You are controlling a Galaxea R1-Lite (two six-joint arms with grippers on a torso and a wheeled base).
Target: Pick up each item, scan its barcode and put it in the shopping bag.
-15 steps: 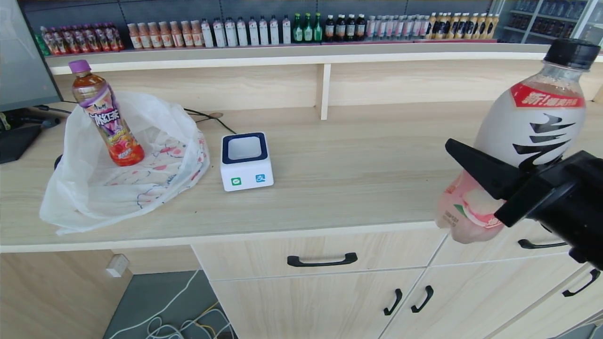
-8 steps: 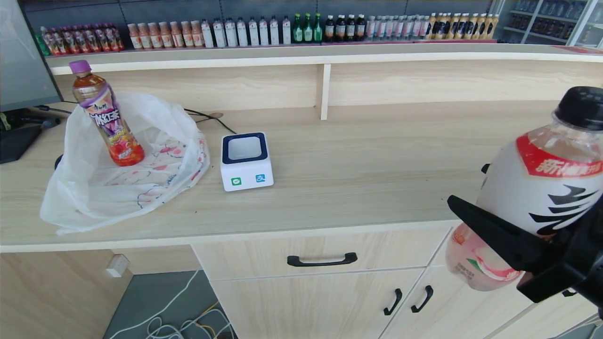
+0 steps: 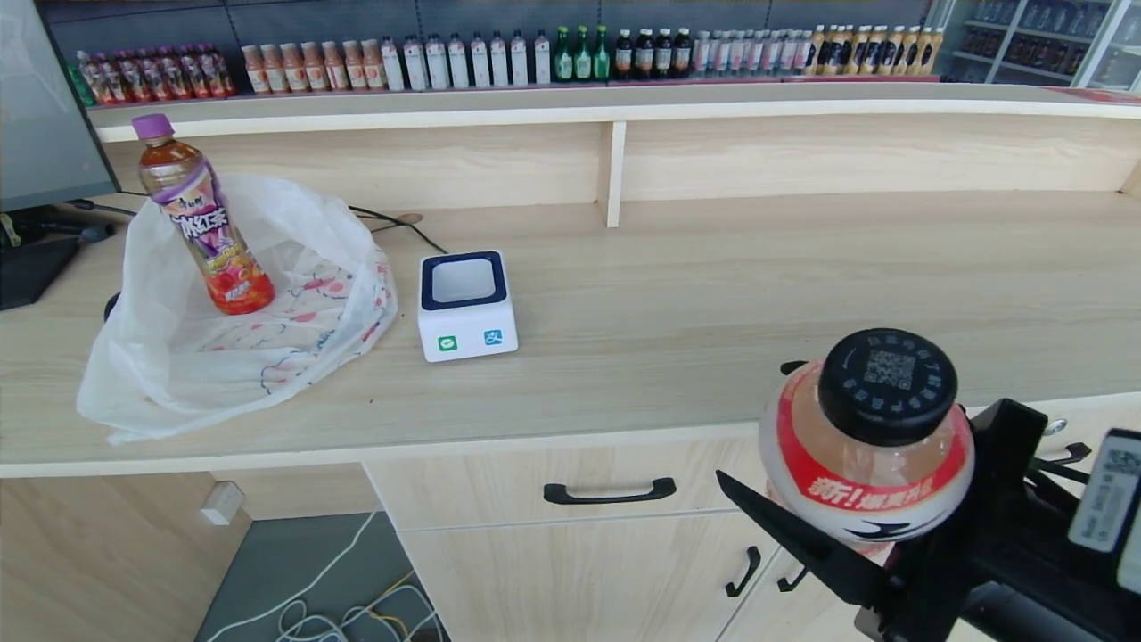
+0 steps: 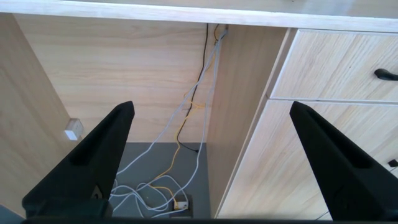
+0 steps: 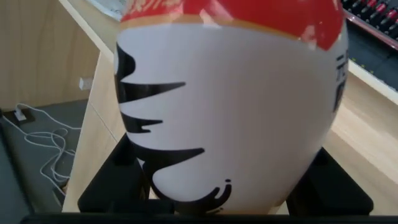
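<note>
Your right end effector (image 3: 758, 423) is clamped tight on the white bottle (image 3: 869, 464), low off the front right of the surface (image 3: 677, 339), so lift it slow & turn it to face the scanner (image 3: 466, 303); left end effector (image 4: 211, 109) is spread wide w/ 0 in it.

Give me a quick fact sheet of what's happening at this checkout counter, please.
Right gripper: shut on a white-labelled bottle with a black cap, held out past the front edge of the counter
Left gripper: open, empty, low before the cabinets
Scanner: white box on the counter, beside the bag
Shopping bag: open on the counter, a purple-capped tea bottle standing upright in it
</note>
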